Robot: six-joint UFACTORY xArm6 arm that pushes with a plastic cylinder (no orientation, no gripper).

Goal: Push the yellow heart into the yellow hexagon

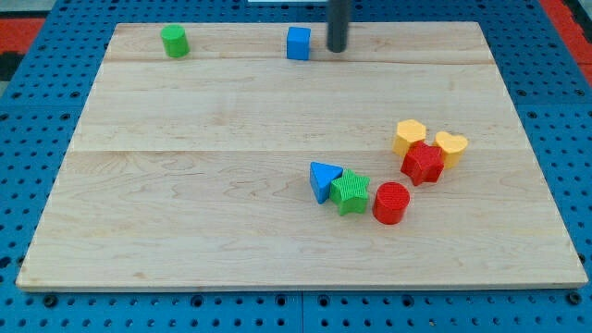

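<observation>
My tip [337,50] rests at the view's top of the wooden surface [185,185], just right of the blue cube [298,43]; there is no pincer to read. Well apart, at the right, the yellow heart [451,146] touches the red star [423,163], with the yellow hexagon [410,136] just left.

Yellow heart [451,146] right of red star [423,163], yellow hexagon [410,136] upper left, all touching.
</observation>
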